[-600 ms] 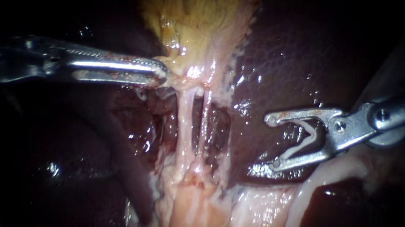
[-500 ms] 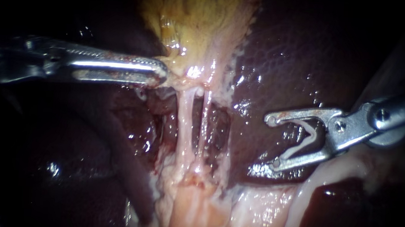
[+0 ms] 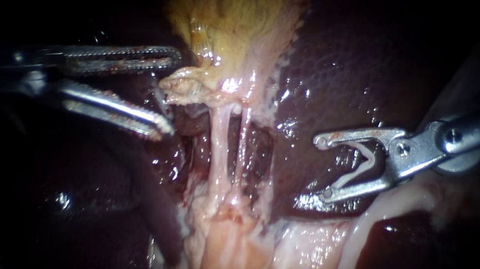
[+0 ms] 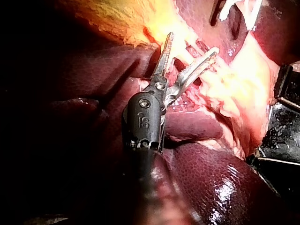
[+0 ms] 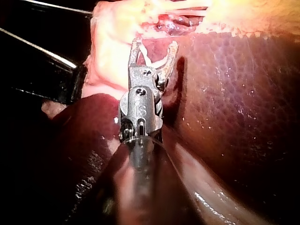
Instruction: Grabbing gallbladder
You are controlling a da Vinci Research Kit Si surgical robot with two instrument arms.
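Observation:
The yellow gallbladder (image 3: 235, 23) narrows downward into two pale tubes (image 3: 221, 144) that run side by side. A ragged pale lump of tissue (image 3: 180, 87) sticks out at its neck. My left instrument (image 3: 173, 91) has its jaws open, one above and one below that lump, neither jaw pressing on it. The left wrist view shows those same jaws (image 4: 192, 47) spread at the pale tissue below the gallbladder (image 4: 117, 18). My right instrument (image 3: 324, 167) hangs over the liver to the right, its wide jaws carrying a white V-shaped clip (image 3: 360, 164), which the right wrist view also shows (image 5: 157, 61).
Dark red liver (image 3: 355, 64) lies on both sides of the tubes. Pale fatty tissue (image 3: 233, 245) spreads below them. A dark clamp-like object (image 5: 42, 70) stands beside the tissue in the right wrist view.
My left instrument's jaws have opened and let go of the tissue at the gallbladder's neck, and that lump has sprung out leftward. The right instrument has not moved.

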